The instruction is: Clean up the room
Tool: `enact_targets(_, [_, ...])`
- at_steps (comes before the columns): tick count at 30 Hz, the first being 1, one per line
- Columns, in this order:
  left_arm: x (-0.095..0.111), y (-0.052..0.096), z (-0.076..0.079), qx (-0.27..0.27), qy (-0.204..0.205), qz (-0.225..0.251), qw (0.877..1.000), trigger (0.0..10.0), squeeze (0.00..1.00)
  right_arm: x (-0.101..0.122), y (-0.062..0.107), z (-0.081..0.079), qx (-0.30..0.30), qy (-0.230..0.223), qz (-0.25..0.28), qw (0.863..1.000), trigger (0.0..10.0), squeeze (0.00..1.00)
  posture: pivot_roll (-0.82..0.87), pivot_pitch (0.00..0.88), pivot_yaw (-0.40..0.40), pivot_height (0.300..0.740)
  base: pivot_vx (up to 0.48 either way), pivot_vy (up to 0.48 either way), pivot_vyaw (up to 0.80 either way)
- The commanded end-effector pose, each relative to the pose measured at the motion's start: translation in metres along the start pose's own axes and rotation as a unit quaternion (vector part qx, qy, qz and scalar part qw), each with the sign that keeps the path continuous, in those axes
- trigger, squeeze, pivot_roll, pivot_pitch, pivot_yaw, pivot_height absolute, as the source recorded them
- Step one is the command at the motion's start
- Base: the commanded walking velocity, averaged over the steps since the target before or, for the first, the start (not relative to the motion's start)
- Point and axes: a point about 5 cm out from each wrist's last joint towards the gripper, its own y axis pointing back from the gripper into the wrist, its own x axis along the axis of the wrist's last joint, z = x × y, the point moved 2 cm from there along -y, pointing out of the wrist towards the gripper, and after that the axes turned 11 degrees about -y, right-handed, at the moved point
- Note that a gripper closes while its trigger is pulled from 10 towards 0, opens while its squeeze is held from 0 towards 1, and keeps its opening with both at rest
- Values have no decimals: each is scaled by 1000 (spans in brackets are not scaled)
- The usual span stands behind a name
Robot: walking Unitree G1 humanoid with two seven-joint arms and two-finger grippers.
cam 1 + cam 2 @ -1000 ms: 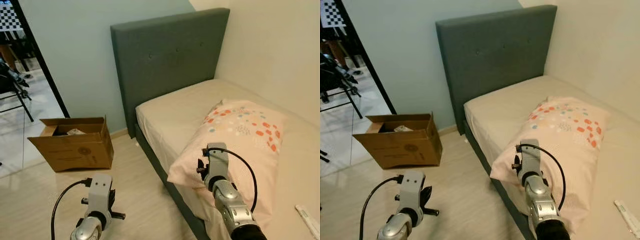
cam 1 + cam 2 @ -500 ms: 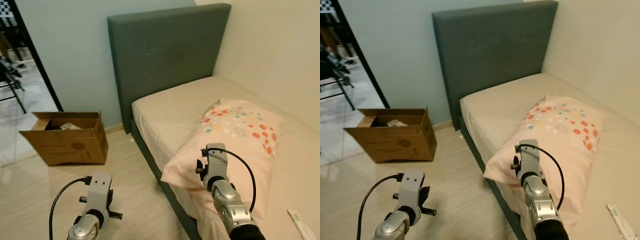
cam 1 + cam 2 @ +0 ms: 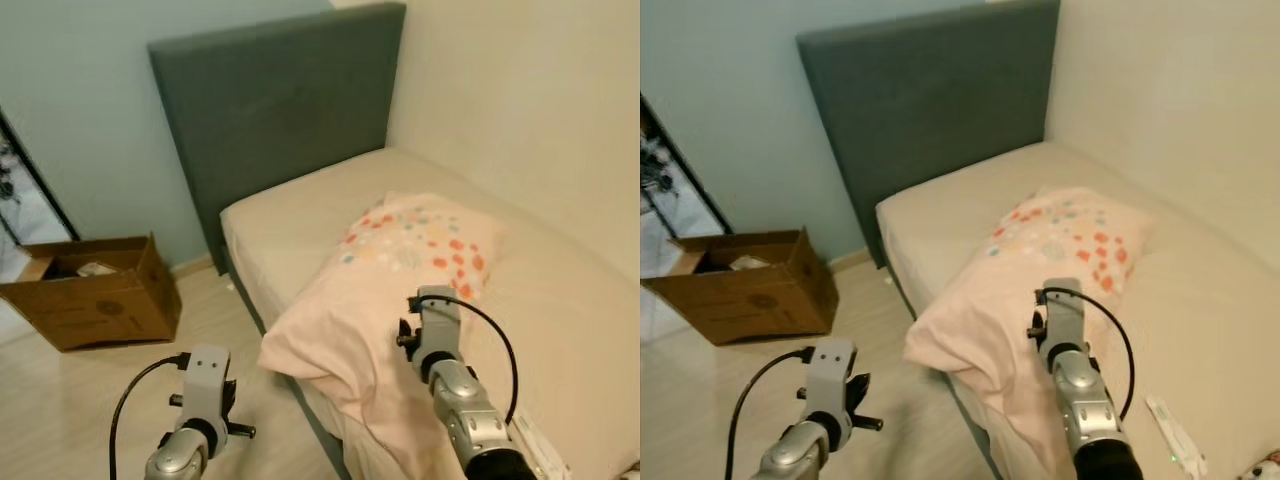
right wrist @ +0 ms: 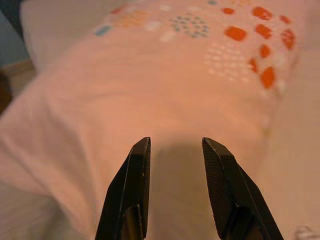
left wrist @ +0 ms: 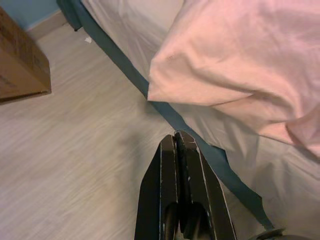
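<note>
A pink pillow with coloured dots lies on the bed, its near corner hanging over the bed's floor-side edge. My right gripper is open just above the pillow, nothing between its fingers. Its wrist shows over the pillow's near part. My left gripper is shut and empty, high over the wooden floor beside the bed, a little short of the pillow's hanging corner.
A grey padded headboard stands against the blue wall. An open cardboard box with items inside sits on the floor to the left. A white remote-like item lies on the bed near my right arm. A cream wall runs along the bed's far side.
The camera has swung to the right, so the box and headboard slid left in view. The pillow now sits more under my right gripper; both arms have moved with the camera.
</note>
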Motion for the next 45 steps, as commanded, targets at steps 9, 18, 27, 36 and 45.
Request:
enact_targets(9, [-12, 4, -7, 15, -19, -22, 999, 10000, 0, -4, 0, -8, 9, -3, -9, 1000, 10000, 0, -34, 80, -7, 727, 0, 0, 0])
enact_targets(18, [-8, 3, -7, 15, -26, -9, 1000, 10000, 0, 1, -1, -2, -10, -9, 4, 1000, 10000, 0, -33, 78, -5, 727, 0, 0, 0])
enact_targets(27, [4, 3, 0, -18, -42, 26, 999, 10000, 0, 13, -7, 17, -57, 32, 9, 998, 10000, 0, -37, 78, -9, 692, 0, 0, 0])
enact_targets(36, [9, 3, -4, -12, -41, 41, 998, 10000, 0, 17, -10, 19, -60, 46, 11, 997, 10000, 0, -35, 69, -14, 667, 0, 0, 0])
enact_targets(45, [11, 4, -6, -15, -41, 46, 998, 10000, 0, 17, -11, 18, -60, 51, 12, 997, 10000, 0, -35, 69, -14, 637, 0, 0, 0])
